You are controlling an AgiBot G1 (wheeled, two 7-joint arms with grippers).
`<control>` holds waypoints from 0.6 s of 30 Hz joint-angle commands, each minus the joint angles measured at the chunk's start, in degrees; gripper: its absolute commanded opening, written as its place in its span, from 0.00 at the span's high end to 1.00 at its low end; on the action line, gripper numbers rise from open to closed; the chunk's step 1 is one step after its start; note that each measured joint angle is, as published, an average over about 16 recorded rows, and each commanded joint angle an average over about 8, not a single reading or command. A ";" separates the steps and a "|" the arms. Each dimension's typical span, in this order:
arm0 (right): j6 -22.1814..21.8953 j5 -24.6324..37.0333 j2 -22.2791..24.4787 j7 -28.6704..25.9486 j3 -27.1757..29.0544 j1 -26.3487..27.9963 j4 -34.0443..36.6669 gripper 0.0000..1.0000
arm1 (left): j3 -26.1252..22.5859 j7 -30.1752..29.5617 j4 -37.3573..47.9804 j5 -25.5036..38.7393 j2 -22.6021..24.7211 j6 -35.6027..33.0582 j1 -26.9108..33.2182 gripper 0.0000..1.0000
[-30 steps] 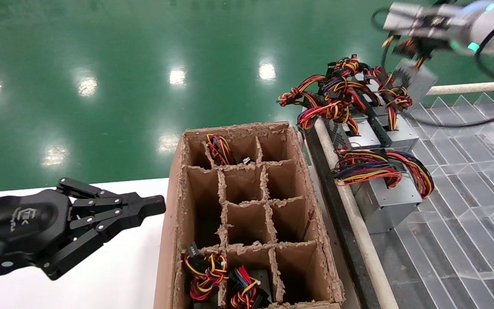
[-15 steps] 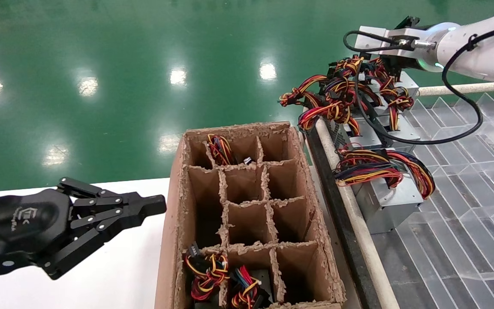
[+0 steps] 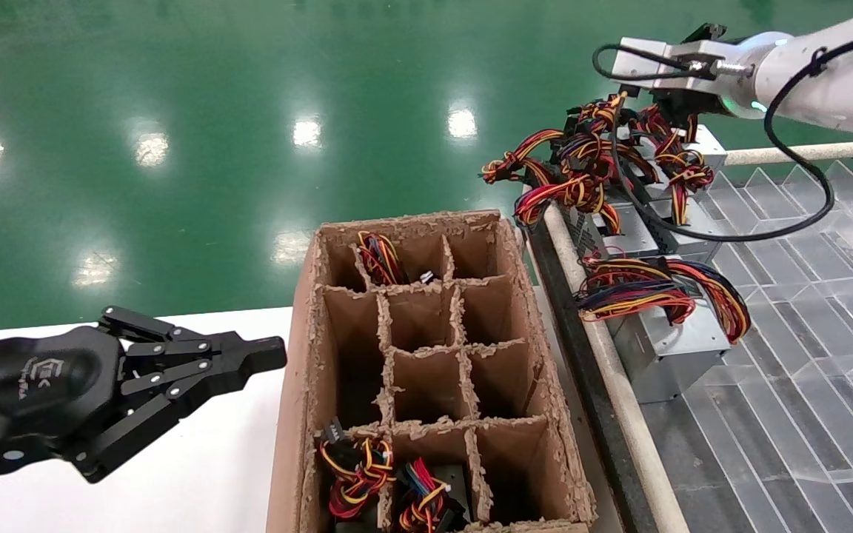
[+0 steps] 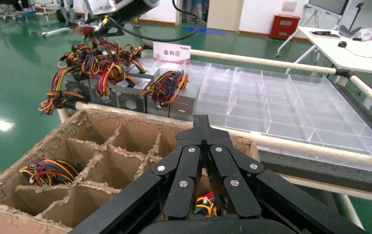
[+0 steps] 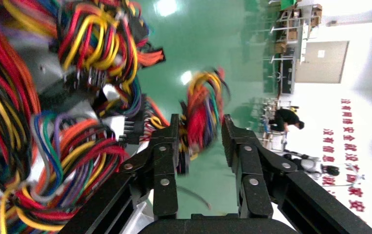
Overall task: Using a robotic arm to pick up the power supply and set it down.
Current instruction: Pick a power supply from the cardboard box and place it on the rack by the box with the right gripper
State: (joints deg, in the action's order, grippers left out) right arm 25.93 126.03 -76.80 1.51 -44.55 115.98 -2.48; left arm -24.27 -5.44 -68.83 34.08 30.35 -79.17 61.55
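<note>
power supplies point(image 3: 667, 348) on tray point(image 3: 804, 385), right of divided carton point(image 3: 426, 370).

Left pincer point(image 3: 267, 354): all matte black, rounded housing with a small pale logo, exposed parallel linkage bars pinned with silver screw heads, fingers point(image 4: 202, 127) tapering to blunt flat tips. Right side is the robotic arm point(image 3: 830, 74): glossy white tube, green light ring at the wrist, silver-grey metal bracket ahead of it, and a black cable clipped on and hanging in a wide loop below. Right pincer point(image 5: 201, 141) has the same black build, twin linkage bars with silver screws on each side, squared finger pads.
</note>
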 commanded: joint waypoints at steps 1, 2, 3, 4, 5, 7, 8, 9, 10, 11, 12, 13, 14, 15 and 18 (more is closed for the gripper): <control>0.48 -0.27 -0.06 -0.33 0.16 0.19 -0.13 0.00 | 0.00 0.00 0.00 0.00 0.00 0.00 0.00 1.00; 0.88 -0.70 -0.04 -0.56 0.43 0.33 -0.23 0.00 | 0.00 0.00 0.00 0.00 0.00 0.00 0.00 1.00; 1.30 -1.19 -0.02 -0.81 0.73 0.47 -0.32 0.00 | 0.00 0.00 0.00 0.00 0.00 0.00 0.00 1.00; 1.72 -1.70 0.01 -1.05 1.06 0.63 -0.41 0.00 | 0.00 0.00 0.00 0.00 0.00 0.00 0.00 1.00; 2.19 -2.26 0.04 -1.29 1.42 0.81 -0.51 0.00 | 0.00 0.00 0.00 0.00 0.00 0.00 0.00 1.00; 3.32 -3.71 0.15 -1.77 2.35 1.29 -0.78 0.00 | 0.00 0.00 0.00 0.00 0.00 0.00 0.00 1.00; 3.94 -4.55 0.24 -1.95 2.89 1.54 -0.95 0.00 | 0.00 0.00 0.00 0.00 0.00 0.00 0.00 1.00; 4.58 -5.43 0.33 -2.06 3.46 1.80 -1.17 0.00 | 0.00 0.00 0.00 0.00 0.00 0.00 0.00 1.00; 5.26 -6.35 0.45 -2.07 4.05 2.03 -1.43 0.00 | 0.00 0.00 0.00 0.00 0.00 0.00 0.00 1.00; 6.01 -7.36 0.60 -1.98 4.69 2.26 -1.71 0.00 | 0.00 0.00 0.00 0.00 0.00 0.00 0.00 1.00; 6.79 -8.40 0.79 -1.81 5.36 2.48 -1.99 0.00 | 0.00 0.00 0.00 0.00 0.00 0.00 0.00 1.00; 7.59 -9.46 0.98 -1.56 6.03 2.69 -2.28 0.00 | 0.00 0.00 0.00 0.00 0.00 0.00 0.00 1.00; 8.37 -10.45 1.20 -1.23 6.66 2.88 -2.53 0.00 | 0.00 0.00 0.00 0.00 0.00 0.00 0.00 1.00; 8.97 -11.22 1.39 -1.00 7.10 2.87 -2.86 0.00 | 0.00 0.00 0.00 0.00 0.00 0.00 0.00 1.00; 10.84 -13.69 2.35 -0.66 8.22 2.00 -4.39 0.00 | 0.00 0.00 0.00 0.00 0.00 0.00 0.00 1.00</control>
State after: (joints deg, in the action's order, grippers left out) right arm 36.84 112.06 -73.97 0.21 -36.59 116.79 -7.83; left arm -24.27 -5.44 -68.83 34.08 30.35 -79.17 61.55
